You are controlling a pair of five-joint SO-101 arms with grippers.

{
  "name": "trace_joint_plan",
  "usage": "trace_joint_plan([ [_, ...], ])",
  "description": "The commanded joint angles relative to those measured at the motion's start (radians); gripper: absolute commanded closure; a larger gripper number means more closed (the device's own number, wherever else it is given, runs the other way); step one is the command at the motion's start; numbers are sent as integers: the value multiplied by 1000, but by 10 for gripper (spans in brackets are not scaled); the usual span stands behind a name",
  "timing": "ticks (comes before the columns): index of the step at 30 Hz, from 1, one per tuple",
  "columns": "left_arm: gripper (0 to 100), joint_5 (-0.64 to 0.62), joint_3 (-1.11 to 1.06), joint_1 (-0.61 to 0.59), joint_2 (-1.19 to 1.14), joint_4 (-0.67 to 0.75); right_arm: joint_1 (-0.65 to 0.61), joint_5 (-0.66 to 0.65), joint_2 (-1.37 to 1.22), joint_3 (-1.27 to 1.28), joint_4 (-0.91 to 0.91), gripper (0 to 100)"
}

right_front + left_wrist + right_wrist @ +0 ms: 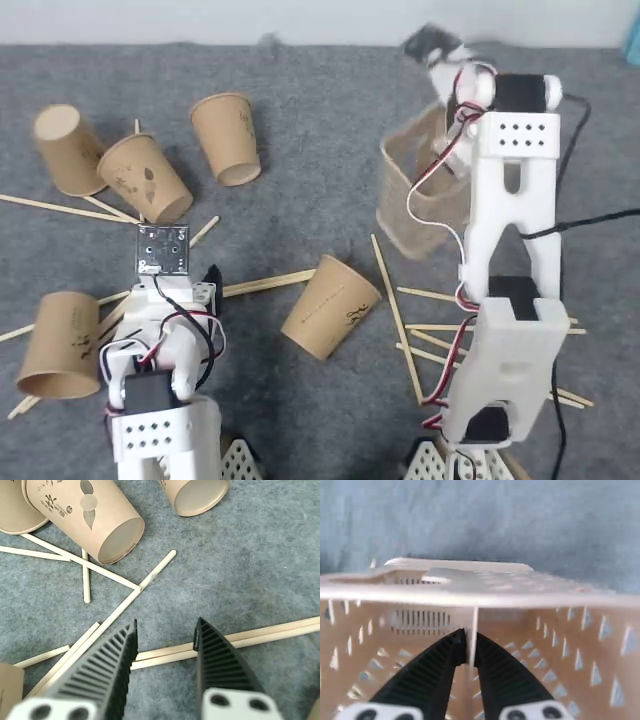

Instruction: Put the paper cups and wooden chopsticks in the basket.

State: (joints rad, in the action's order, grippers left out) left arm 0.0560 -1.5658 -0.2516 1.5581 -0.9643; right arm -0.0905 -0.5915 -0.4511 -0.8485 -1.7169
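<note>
Right wrist view: gripper (469,641) pinches basket wall

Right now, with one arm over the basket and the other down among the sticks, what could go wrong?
1. The right gripper holds the basket by its wall; as the arm moves, the basket may tip over.
2. The open left gripper sits above two chopsticks lying side by side; closing could catch just one or skid both.
3. A paper cup lies on its side nearby and may roll if nudged.
</note>
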Motion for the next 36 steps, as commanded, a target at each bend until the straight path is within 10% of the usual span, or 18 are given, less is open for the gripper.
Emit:
trace_joint_plan([
  [1,823,-11,5,5,12,14,-36,285,31,-132,-5,993],
  [14,823,-11,5,0,12,14,-136,907,1,-150,56,993],
  [36,824,34,5,5,12,14,-331,792,-151,-152,48,936],
])
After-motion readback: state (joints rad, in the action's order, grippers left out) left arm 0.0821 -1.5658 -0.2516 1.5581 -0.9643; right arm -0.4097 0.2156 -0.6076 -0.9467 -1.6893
